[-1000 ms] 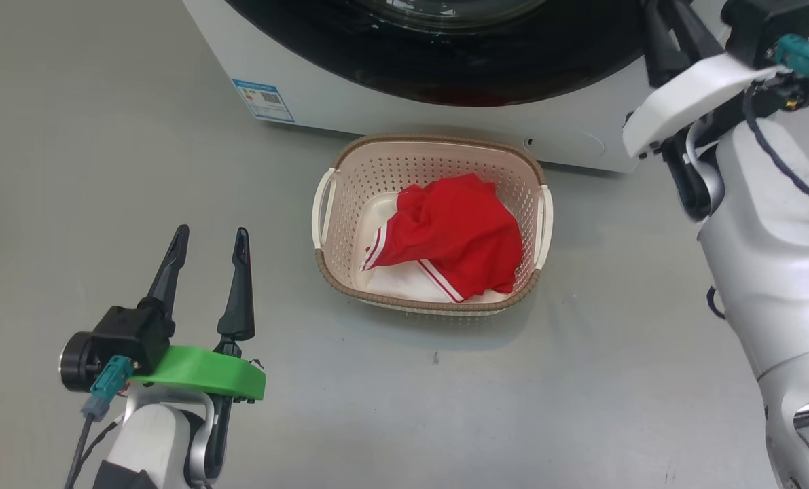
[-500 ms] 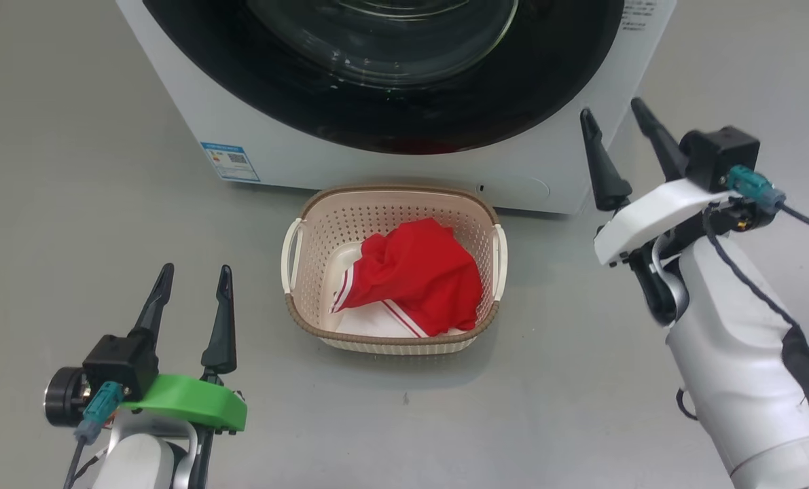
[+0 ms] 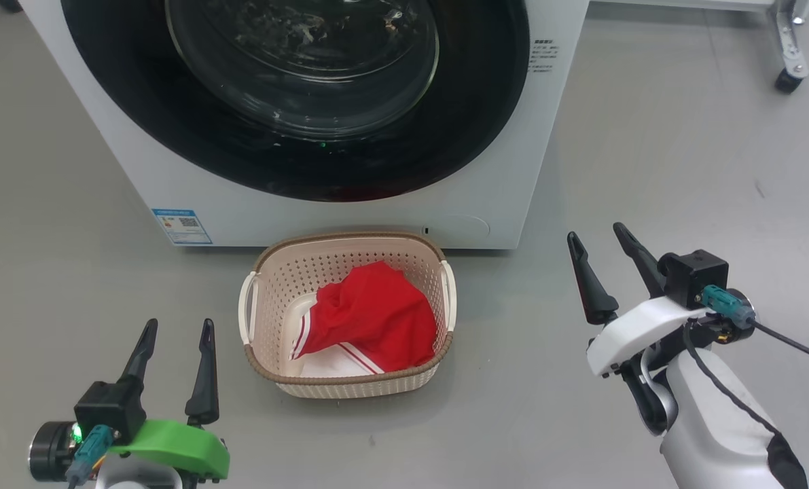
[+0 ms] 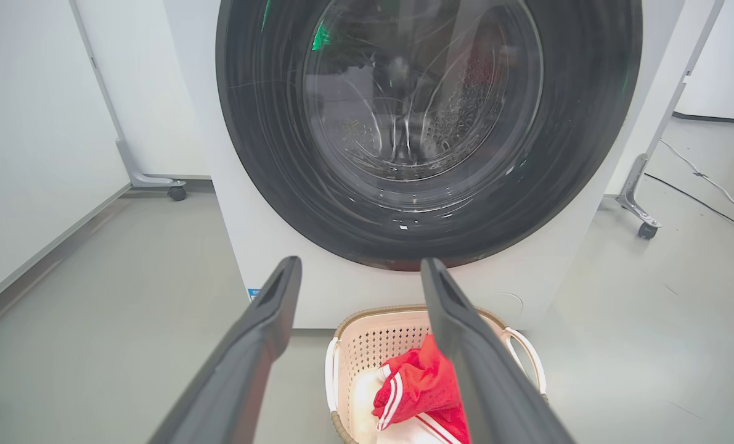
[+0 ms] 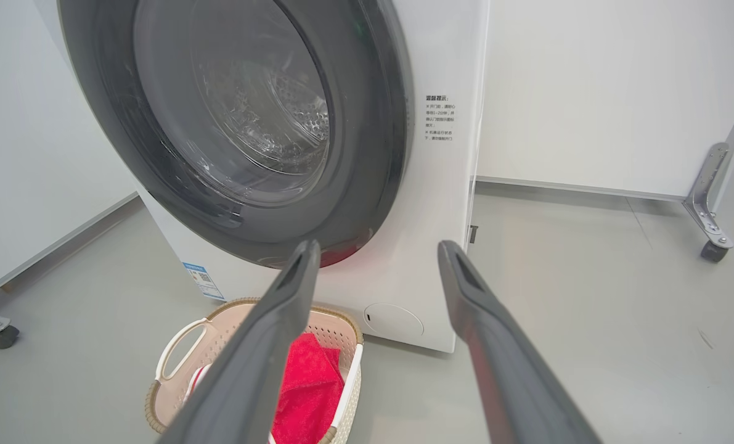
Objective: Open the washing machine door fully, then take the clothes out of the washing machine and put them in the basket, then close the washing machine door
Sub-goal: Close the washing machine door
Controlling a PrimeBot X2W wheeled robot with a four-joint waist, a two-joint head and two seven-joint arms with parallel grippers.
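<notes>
The washing machine [image 3: 486, 170] [image 4: 262, 259] [image 5: 447, 185] stands ahead with its round black door [image 3: 295, 95] [image 4: 428, 123] [image 5: 237, 129] lying flat against the front, glass window in the middle. The cream basket [image 3: 268, 285] [image 4: 367, 345] [image 5: 175, 345] sits on the floor in front of it, holding the red clothes [image 3: 370, 319] [image 4: 416, 388] [image 5: 308, 388] with white striped trim. My left gripper [image 3: 176, 327] [image 4: 359, 266] is open at the lower left, left of the basket. My right gripper [image 3: 594, 231] [image 5: 376, 246] is open at the right, clear of the machine, with nothing between its fingers.
A blue label [image 3: 182, 226] sits low on the washer's left front. A white partition on a castor foot [image 3: 788, 68] [image 5: 712, 246] stands to the right, another castor foot [image 4: 172, 191] to the left. A cable [image 4: 712, 185] lies on the grey floor at the right.
The head view has tilted up and pulled back, showing more of the washer. My right gripper has come away from the door's right edge and down to the floor side, and has opened.
</notes>
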